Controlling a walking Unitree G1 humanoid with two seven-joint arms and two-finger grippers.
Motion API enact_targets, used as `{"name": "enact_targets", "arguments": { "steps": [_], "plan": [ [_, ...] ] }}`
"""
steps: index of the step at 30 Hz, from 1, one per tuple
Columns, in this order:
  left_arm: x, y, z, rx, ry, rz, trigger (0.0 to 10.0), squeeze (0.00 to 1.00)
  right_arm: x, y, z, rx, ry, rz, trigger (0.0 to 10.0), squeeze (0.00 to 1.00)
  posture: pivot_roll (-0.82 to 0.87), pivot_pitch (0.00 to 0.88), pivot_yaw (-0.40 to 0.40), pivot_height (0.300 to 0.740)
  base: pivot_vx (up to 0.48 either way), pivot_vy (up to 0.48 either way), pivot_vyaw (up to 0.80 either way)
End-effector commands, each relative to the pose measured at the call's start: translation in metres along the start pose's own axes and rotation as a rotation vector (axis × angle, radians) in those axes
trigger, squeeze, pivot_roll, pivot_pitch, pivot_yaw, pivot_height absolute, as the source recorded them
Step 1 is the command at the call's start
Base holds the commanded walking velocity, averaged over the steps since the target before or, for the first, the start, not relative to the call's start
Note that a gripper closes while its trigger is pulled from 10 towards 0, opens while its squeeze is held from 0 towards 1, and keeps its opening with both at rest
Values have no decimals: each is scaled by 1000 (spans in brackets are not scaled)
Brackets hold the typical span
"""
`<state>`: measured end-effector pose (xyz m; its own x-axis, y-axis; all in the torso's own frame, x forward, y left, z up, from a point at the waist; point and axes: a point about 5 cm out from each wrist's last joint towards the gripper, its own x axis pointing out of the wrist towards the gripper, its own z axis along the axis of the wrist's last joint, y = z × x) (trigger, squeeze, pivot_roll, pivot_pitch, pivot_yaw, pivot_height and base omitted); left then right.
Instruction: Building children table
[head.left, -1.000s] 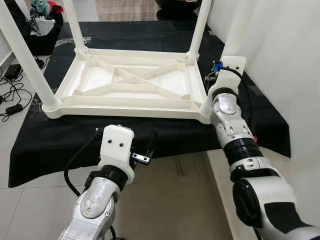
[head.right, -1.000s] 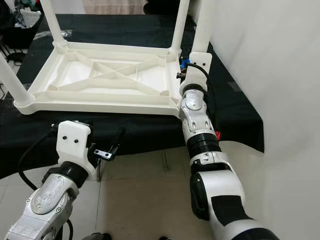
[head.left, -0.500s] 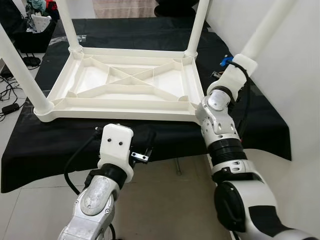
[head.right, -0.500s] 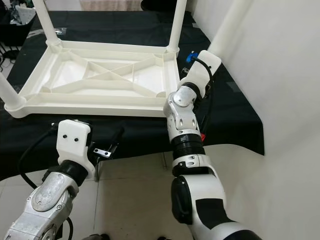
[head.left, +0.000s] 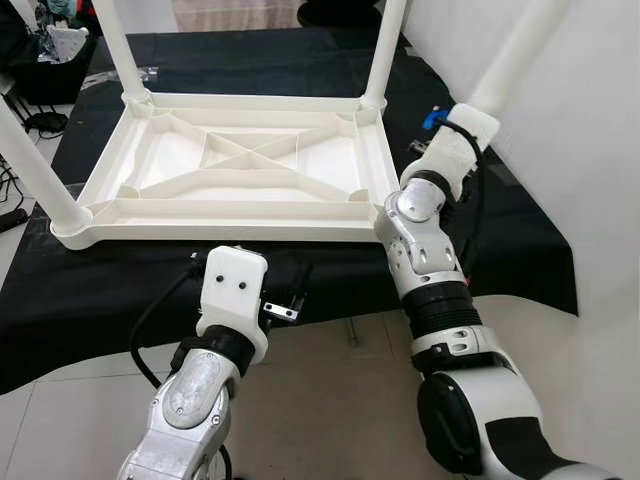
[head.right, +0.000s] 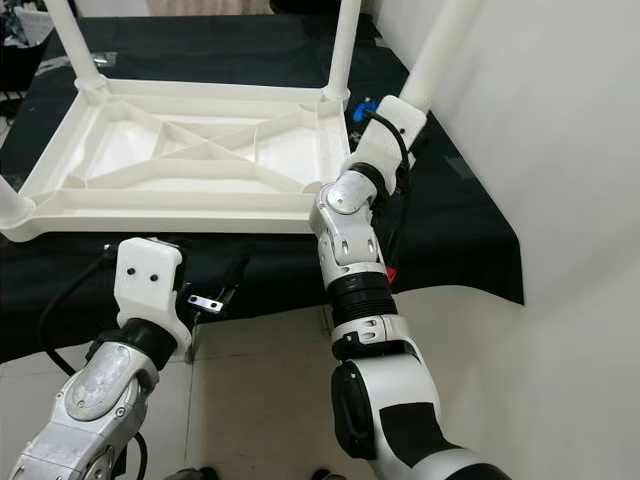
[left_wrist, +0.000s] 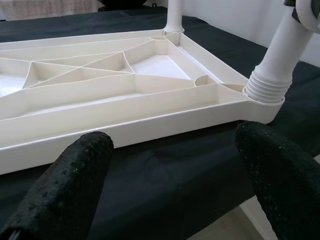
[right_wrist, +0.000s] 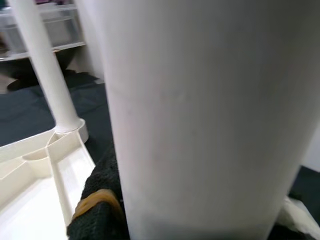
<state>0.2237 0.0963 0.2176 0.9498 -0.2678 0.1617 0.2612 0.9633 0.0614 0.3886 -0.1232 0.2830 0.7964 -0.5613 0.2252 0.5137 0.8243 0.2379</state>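
Note:
The white table top lies upside down on a black cloth. White legs stand in three corners: far left, far right and near left. A fourth leg leans to the right, its threaded end resting at the near right corner socket. My right gripper is shut on this leg a little above the corner; one black finger presses against it. My left gripper hangs open just in front of the table's near edge, holding nothing.
The black cloth drapes over the low platform's front edge. A white wall stands close on the right. A dark bag with clothes and cables are at the far left. Tiled floor lies below my arms.
The held leg has gone from nearly upright to leaning right, with my right wrist turning along with it. The camera has shifted slightly. My left gripper has stayed open in place.

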Motion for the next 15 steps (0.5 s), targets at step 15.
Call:
{"name": "enact_targets", "arguments": {
  "steps": [15],
  "plan": [
    [5,3,-10,23,30,-45,10000,0,-2,10,36,240,-38,504,10000,0,99,161,-49,740,0,0,0]
  ]
}}
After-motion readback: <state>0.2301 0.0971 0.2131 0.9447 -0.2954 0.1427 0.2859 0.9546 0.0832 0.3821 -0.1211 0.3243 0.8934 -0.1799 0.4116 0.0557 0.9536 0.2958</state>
